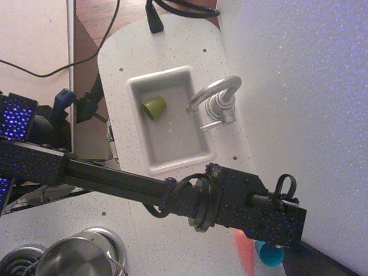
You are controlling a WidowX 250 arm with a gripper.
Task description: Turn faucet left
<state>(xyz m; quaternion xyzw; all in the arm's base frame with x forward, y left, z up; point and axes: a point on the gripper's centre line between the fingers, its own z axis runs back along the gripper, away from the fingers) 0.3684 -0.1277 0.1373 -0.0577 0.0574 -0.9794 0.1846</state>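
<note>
observation.image view, seen from above. The small shiny silver metal faucet (218, 100) with curved gooseneck spout is mounted on the white speckled countertop (172, 46), just beside the right rim of the white rectangular sink basin (150, 150). The spout is arched over the basin's right edge; the thin side lever is seen pointing toward the basin's lower right corner. A small olive-green cup (154, 107) is lying tilted inside the basin, near its left wall. The black robot arm (144, 190) is stretched across the lower frame, below the sink. The gripper (287, 233) is located at lower right, well apart from the faucet; its fingers are hidden by the wrist housing, so open or closed cannot be told. Steel pots (80, 256) are seen at bottom left.
</note>
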